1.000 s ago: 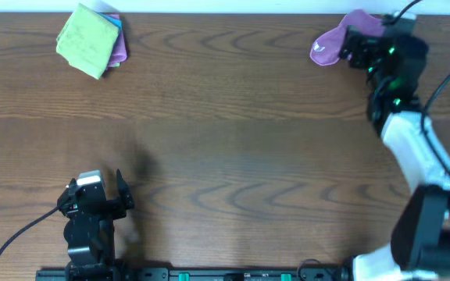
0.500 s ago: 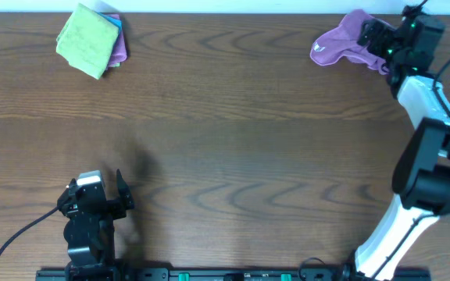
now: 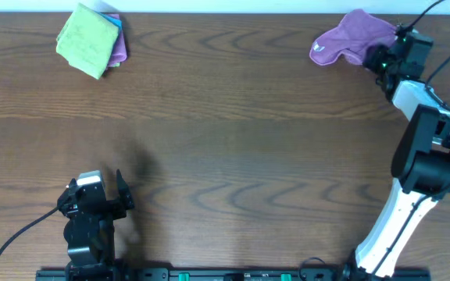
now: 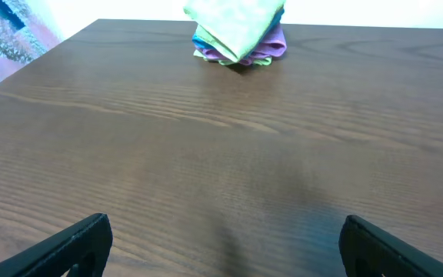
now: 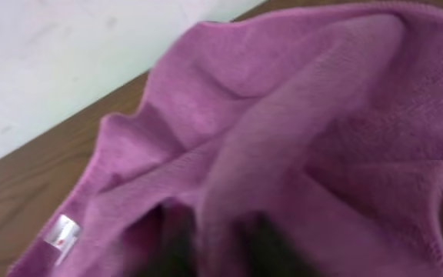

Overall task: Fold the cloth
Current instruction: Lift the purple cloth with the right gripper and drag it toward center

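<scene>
Cloth: purple cloth, crumpled, worktop's far right corner, lying left-right.
Right claw: nearer; at the cloth's right end; closing on it.
Left claw: jaws spread, well apart.

table: wood-grain top, brown, smooth, low satin sheen, soft reflections towards the front edge
purple cloth at far right corner: fleecy microfibre-type pile, matt, soft rounded creases; small white label on it, finish too blurred to tell
cloth stack at far left corner: same sort of soft matt fabric, green on top, purple and blue layers showing at the edges
left gripper: black, matt, plastic-looking
right arm: white shell smooth and glossy, black sections duller
</scene>
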### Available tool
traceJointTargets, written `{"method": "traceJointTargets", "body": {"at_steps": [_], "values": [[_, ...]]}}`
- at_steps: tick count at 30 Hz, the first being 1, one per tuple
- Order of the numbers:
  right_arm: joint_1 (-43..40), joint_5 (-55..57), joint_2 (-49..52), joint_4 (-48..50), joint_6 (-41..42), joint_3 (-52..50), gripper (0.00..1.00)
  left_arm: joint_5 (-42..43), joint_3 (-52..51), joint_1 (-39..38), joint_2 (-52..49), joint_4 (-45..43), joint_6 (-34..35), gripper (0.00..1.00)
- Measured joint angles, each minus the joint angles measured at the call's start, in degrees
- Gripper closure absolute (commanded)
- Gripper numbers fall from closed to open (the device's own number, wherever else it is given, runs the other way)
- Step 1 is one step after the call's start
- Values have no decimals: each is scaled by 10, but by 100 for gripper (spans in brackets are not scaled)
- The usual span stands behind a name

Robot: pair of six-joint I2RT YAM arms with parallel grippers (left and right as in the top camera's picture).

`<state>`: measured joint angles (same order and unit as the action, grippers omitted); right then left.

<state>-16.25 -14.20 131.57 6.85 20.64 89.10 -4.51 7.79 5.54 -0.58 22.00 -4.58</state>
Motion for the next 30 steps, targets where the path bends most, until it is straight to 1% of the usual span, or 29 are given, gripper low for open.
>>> {"method": "traceJointTargets", "body": {"at_steps": [3,6,10,13,17,21,25,30], "values": [[-1,-10,0,0,2,2,99,0,0,0,0,0,0,5],[-1,-52,0,0,2,14,99,0,0,0,0,0,0,5],[-1,-155,-3,-4,14,46,99,0,0,0,0,0,0,5],[2,-227,-21,-7,22,50,99,0,0,0,0,0,0,4],[23,-310,-76,-43,29,50,99,0,0,0,0,0,0,5],[85,-351,-157,-107,24,53,99,0,0,0,0,0,0,5],[183,-360,-221,-182,5,64,99,0,0,0,0,0,0,5],[287,-349,-238,-279,-25,68,99,0,0,0,0,0,0,5]]}}
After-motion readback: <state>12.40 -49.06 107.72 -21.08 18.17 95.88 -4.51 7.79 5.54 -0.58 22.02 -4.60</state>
